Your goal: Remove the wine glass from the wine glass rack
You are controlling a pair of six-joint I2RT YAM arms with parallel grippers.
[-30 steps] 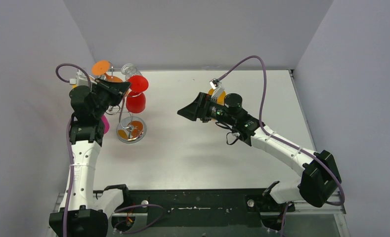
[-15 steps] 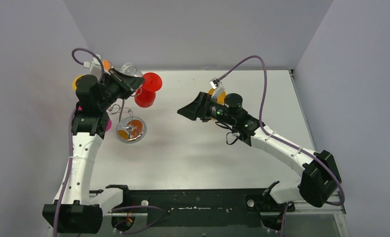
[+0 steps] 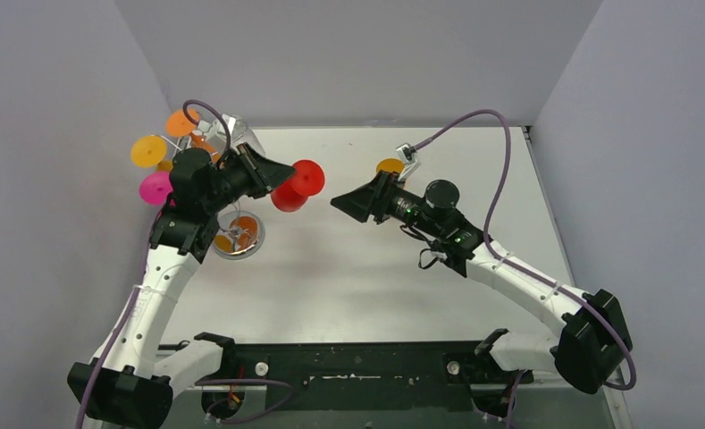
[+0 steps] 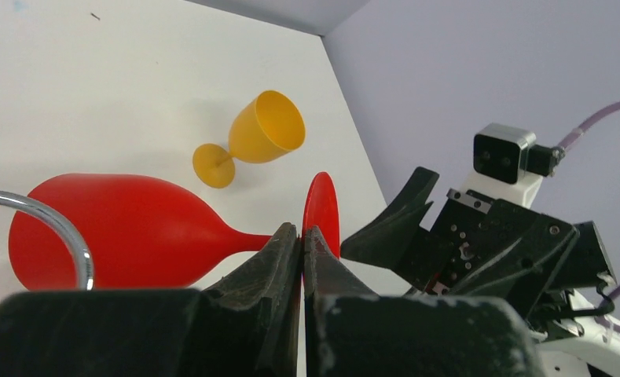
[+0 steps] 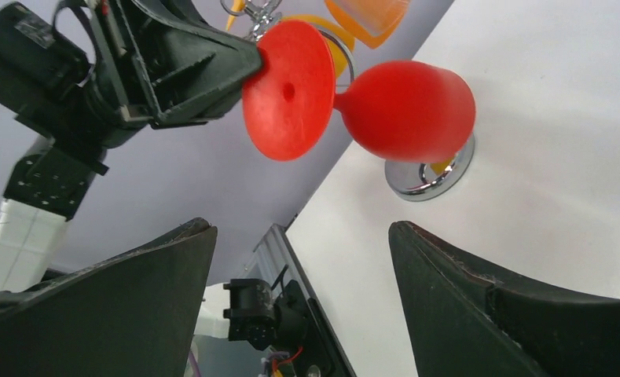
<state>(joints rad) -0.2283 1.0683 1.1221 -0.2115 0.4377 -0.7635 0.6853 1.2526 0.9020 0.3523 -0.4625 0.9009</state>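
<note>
One red wine glass [image 3: 289, 195] is off the rack [image 3: 257, 243], upside down in the air just right of the rack's top. The left gripper [image 3: 281, 175] has its two fingers pinched almost together on the rim of the foot; the right gripper [image 3: 338, 202] faces that foot from near by, its two fingers spread wide with nothing between them. Three round feet show at the rack: an orange foot [image 3: 183, 122], a yellow foot [image 3: 148, 151] and a pink foot [image 3: 155, 188]; one yellow glass [image 3: 390, 165] sits on the table [image 3: 348, 286] beside the right arm.
</note>
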